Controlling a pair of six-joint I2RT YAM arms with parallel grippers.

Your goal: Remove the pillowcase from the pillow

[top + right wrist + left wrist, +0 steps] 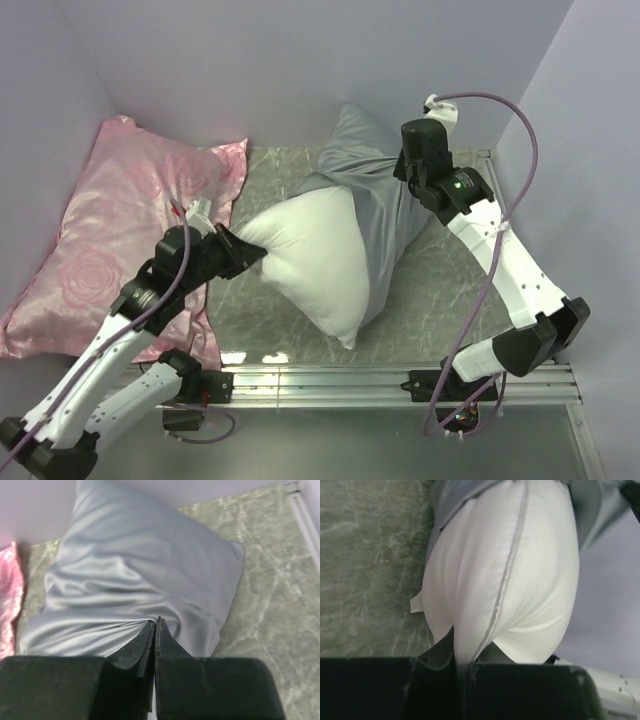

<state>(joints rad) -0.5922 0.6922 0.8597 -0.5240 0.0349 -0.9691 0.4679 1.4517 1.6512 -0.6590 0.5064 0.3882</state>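
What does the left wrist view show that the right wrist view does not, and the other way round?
Only the left wrist view: the white pillow, its seamed end pinched in the left gripper. Only the right wrist view: the right gripper shut on a fold of the pillowcase, a strip of the pink pillow at the left edge, and the metal rail. Both: the grey-blue pillowcase, the marble table and the lilac wall.

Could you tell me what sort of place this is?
Probably a lab test booth, not a bedroom: plain lavender walls box in a marble-look table, with an aluminium rail along its near edge.
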